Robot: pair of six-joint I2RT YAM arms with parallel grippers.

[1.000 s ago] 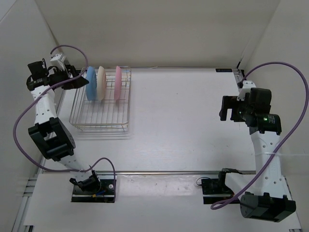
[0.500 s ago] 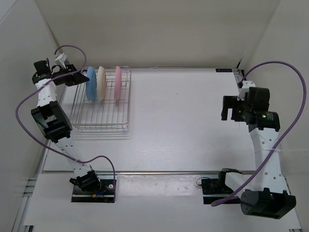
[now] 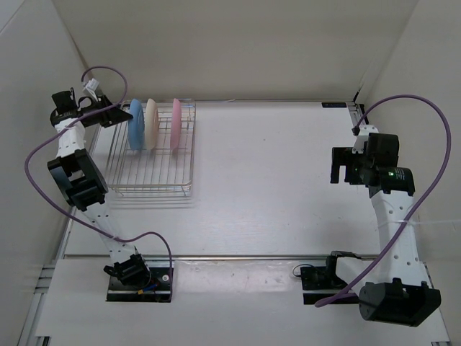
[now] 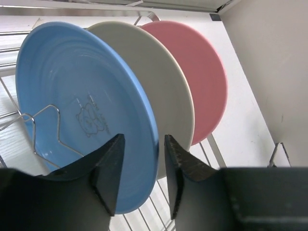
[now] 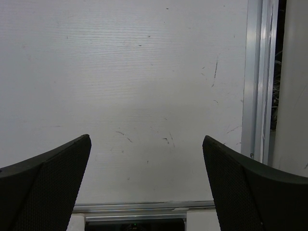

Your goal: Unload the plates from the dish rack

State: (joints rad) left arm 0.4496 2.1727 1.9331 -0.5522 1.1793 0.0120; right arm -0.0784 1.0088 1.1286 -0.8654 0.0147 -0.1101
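Three plates stand on edge at the back of the silver wire dish rack (image 3: 151, 176): light blue (image 3: 135, 124), cream (image 3: 152, 122) and pink (image 3: 176, 124). My left gripper (image 3: 122, 115) reaches in from the rack's left. In the left wrist view its jaws (image 4: 144, 138) are partly closed astride the lower rim of the blue plate (image 4: 82, 96), with a narrow gap still showing beside the rim. Behind it stand the cream plate (image 4: 166, 82) and the pink plate (image 4: 207, 82). My right gripper (image 3: 337, 164) hangs wide open over bare table at the far right, its jaws (image 5: 147, 139) holding nothing.
White enclosure walls close in behind and left of the rack, near my left arm. A wire loop of the rack (image 4: 45, 127) stands in front of the blue plate's face. An aluminium rail (image 5: 255, 77) runs along the table's right edge.
My left arm swung its gripper in toward the blue plate and the jaws narrowed around its rim. The right arm drifted slightly; its jaws stayed wide.
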